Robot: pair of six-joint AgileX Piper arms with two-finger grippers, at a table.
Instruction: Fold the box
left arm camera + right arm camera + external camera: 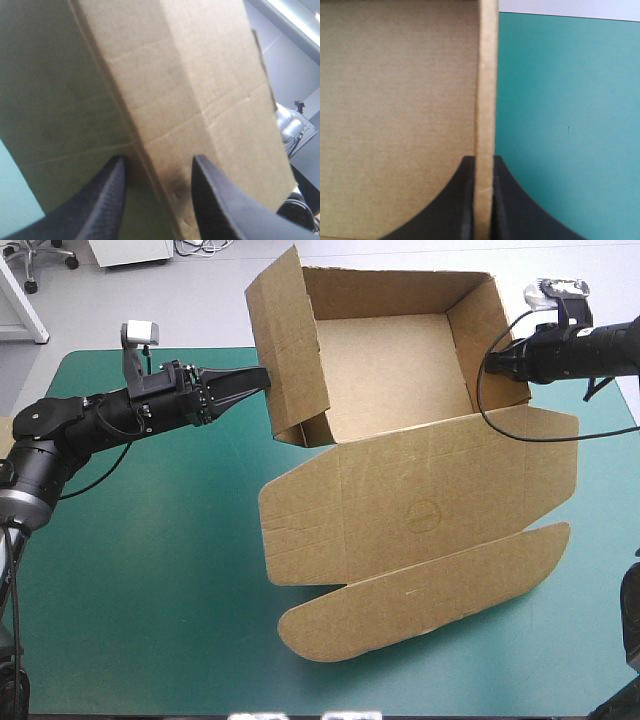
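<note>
Teal-green table (pixel 150 570) carries the brown box (pixel 395 370) toward 1 o'clock. Right end effector (pixel 492 364) pinches its 3 o'clock wall; left end effector (pixel 262 380), spread, meets the 9 o'clock wall. Looks light and stiff; hold wall edges.

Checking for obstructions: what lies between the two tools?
Only the box, walls raised: left tool at one side wall, right tool gripping the other, per the high view.

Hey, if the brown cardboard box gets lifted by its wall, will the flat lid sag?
Probably light: the brown cardboard box has thin walls, one pinched by the right gripper. The flat lid likely stays stiff but swings at its creases.
</note>
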